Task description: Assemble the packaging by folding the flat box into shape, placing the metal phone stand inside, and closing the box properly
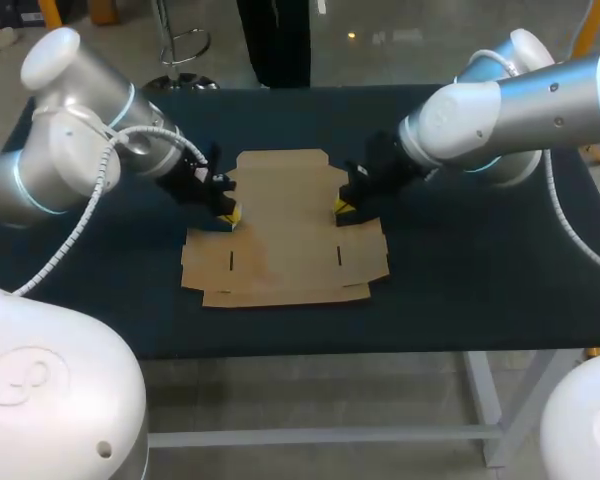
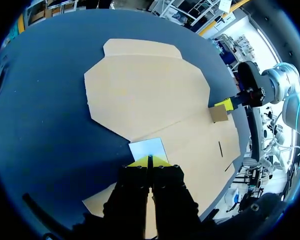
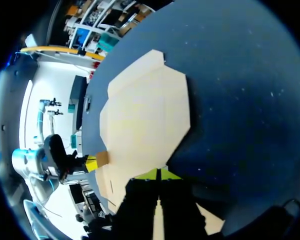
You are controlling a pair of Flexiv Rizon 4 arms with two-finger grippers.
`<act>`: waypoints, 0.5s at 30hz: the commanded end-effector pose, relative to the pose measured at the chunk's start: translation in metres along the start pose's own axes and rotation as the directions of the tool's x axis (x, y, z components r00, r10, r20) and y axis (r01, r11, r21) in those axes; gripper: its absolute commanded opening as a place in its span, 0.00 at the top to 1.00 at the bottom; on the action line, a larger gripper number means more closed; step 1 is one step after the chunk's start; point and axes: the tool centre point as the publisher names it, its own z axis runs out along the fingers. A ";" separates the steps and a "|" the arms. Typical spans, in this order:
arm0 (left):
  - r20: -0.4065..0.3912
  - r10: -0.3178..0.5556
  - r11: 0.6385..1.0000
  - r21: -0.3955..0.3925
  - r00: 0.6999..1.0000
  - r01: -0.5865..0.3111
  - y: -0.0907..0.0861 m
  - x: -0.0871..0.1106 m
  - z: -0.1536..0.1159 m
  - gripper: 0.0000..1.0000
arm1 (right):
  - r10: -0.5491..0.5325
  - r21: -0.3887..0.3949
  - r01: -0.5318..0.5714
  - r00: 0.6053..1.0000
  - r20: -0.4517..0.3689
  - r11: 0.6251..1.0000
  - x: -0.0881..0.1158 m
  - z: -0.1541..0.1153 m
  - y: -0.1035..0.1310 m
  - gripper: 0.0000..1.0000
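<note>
Locate the flat cardboard box point(image 1: 280, 220) lying unfolded on the dark table point(image 1: 460, 290), near its middle, with its panels flat against the surface. Note that your left arm comes in from the left and sets the left gripper point(image 1: 228, 213) at the left edge of the box, about halfway along that side. Your right arm comes in from the right and sets the right gripper point(image 1: 342, 208) at the opposite edge, so the two grippers face each other across the box's centre panel. In the left wrist view, observe that the left gripper's yellow tips are pressed together with only a thin line between them. A small pale side flap point(image 2: 148, 148) stands raised directly ahead of the tips and touches them; you cannot tell whether it is pinched. In the right wrist view, observe that the right gripper's tips are likewise closed together, resting at the edge of the cardboard. From the left wrist view, a small brown flap point(image 2: 219, 114) stands lifted just beside the right gripper's yellow tips.
</note>
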 end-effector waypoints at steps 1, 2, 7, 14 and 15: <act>0.009 -0.002 1.000 -0.014 1.000 0.002 -0.005 0.002 0.004 1.00 | 0.001 0.006 -0.001 1.000 0.017 1.000 0.004 0.003 0.003 1.00; 0.009 -0.001 1.000 -0.015 1.000 0.001 -0.005 0.002 0.004 1.00 | 0.000 0.008 0.000 1.000 0.022 1.000 0.005 0.003 0.003 1.00; 0.012 0.000 1.000 -0.020 1.000 0.000 -0.005 0.003 0.005 1.00 | 0.002 0.009 -0.003 0.999 0.037 1.000 0.007 0.004 0.004 1.00; 0.012 0.000 1.000 -0.027 1.000 0.000 -0.005 0.004 0.008 1.00 | 0.004 0.018 -0.005 0.999 0.053 1.000 0.008 0.007 0.003 1.00; 0.013 0.001 1.000 -0.028 1.000 0.000 -0.005 0.004 0.009 1.00 | 0.004 0.019 -0.005 0.998 0.056 1.000 0.009 0.008 0.003 1.00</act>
